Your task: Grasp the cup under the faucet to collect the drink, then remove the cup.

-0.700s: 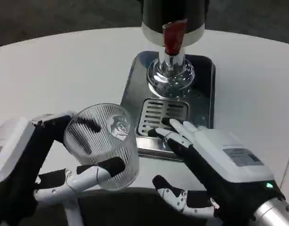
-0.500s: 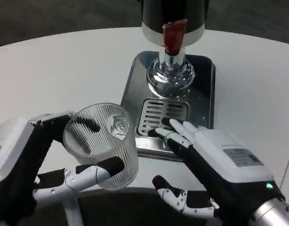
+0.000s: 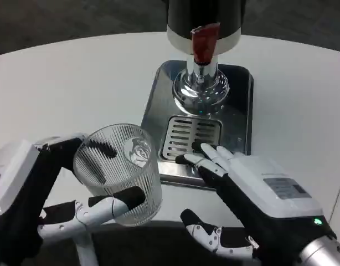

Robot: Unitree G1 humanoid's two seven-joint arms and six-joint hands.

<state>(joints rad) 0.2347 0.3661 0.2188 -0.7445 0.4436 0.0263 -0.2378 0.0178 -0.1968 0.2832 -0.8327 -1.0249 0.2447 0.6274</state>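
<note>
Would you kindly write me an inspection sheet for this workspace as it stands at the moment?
Surface: white table, round-edged, bare apart from the dispenser tray.
Job's things: ribbed clear cup held off the tray, left of the grate; faucet with red handle above the tray. No drink can be made out in the cup.
Clutter: nothing seen.
Hands: left hand grips the cup; right hand holds nothing, fingers apart, fingertips over the grate's near edge.
Cables: nothing seen.
Surroundings: dark floor beyond the table.
</note>
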